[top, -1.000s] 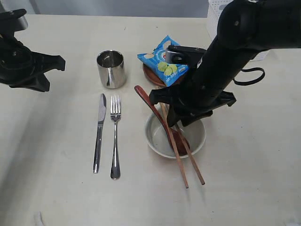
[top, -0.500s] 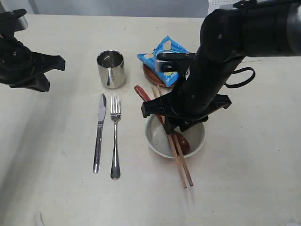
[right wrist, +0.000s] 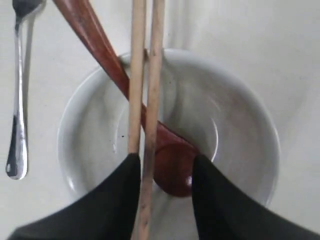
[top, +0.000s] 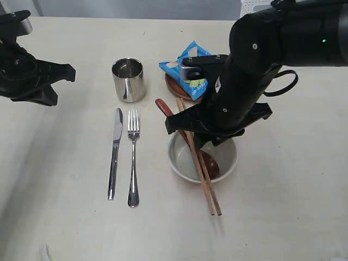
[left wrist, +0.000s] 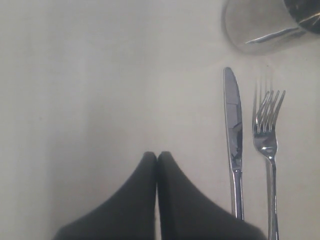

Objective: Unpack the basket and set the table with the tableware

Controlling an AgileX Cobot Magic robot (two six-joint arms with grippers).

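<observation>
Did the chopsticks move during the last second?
Yes. The chopsticks now lie close together across the bowl; their lower tips shifted left, toward the fork.

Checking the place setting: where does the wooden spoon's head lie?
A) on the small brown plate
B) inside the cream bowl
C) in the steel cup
B: the wooden spoon has its head down inside the cream bowl, handle leaning out over the rim.

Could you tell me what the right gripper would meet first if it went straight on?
The right gripper would likely meet the chopsticks first, as they lie above the wooden spoon's head in the cream bowl.
</observation>
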